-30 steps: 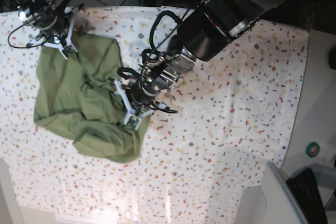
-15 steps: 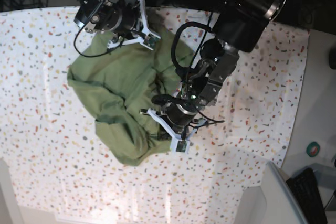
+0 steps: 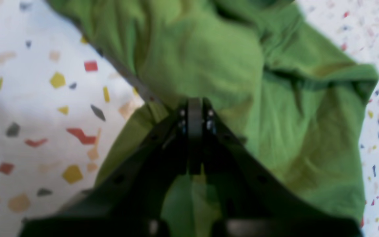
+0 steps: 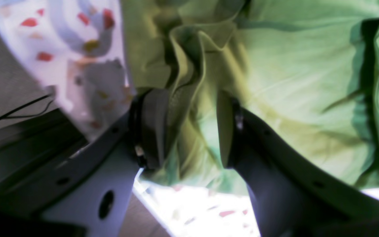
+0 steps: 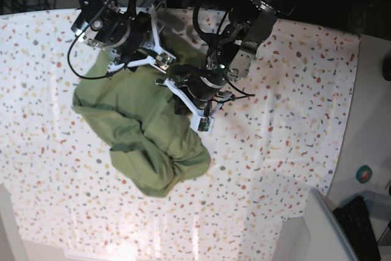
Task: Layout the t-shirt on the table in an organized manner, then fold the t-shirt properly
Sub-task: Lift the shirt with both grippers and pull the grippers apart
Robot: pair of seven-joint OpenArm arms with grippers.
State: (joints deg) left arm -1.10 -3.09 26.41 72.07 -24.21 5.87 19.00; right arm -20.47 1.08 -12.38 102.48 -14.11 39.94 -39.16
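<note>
**Both grippers at the bunched shirt**

Left gripper [image 3: 194, 108] has its jaws pressed together on a fold of the green t-shirt [image 5: 143, 132], pinching the cloth at its upper right part; right gripper [image 4: 189, 128] stands with its jaws apart, a ridge of cloth lying between the two pads, so it clamps nothing; the t-shirt lies crumpled in a heap on the speckled table [image 5: 287, 126], left of centre in the base view, both arms meeting at its top edge.
</note>
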